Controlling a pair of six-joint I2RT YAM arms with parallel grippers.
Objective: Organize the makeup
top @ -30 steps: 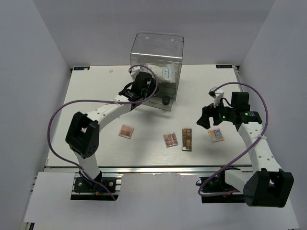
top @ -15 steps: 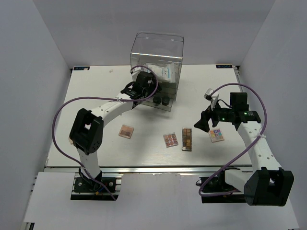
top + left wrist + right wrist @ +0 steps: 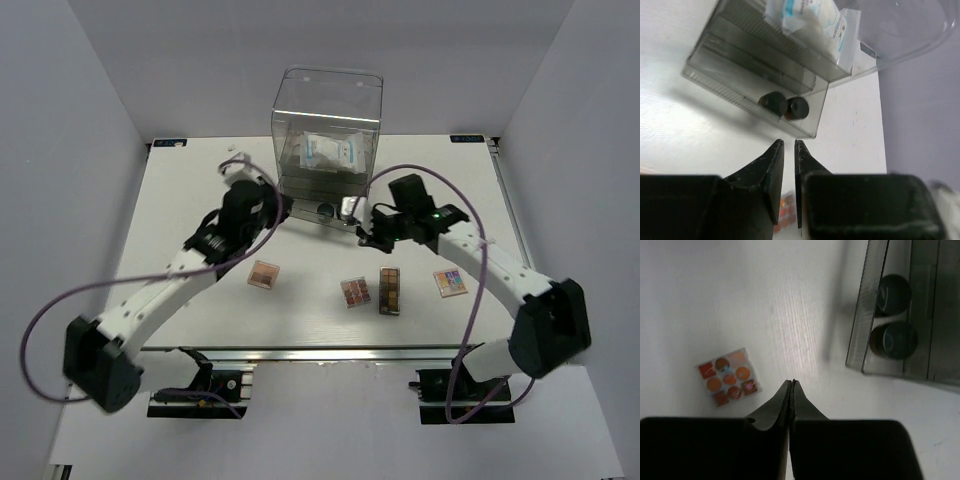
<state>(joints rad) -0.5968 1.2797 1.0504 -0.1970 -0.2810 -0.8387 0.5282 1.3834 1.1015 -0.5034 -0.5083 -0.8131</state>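
The clear drawer box (image 3: 328,130) stands at the back centre with a white blue-printed packet (image 3: 330,152) inside. Its low drawer (image 3: 747,95) sticks out and holds two round black pots (image 3: 774,102) (image 3: 893,339). On the table lie a brown palette (image 3: 263,274), a pink palette (image 3: 355,292), a long narrow palette (image 3: 389,290) and a multicoloured palette (image 3: 449,282). My left gripper (image 3: 789,142) hovers just in front of the drawer's corner, its jaws a narrow slit apart with nothing between them. My right gripper (image 3: 792,383) is shut and empty, above the table between the drawer and the pink palette (image 3: 728,376).
The box's domed clear lid (image 3: 900,25) rises behind the packet. Purple cables (image 3: 60,300) loop off both arms. White walls enclose the table on three sides, and a metal rail (image 3: 320,352) runs along its near edge.
My left arm has drawn back from the box and its jaws have narrowed. My right arm has swung from beside the multicoloured palette to the drawer's front and shut its jaws.
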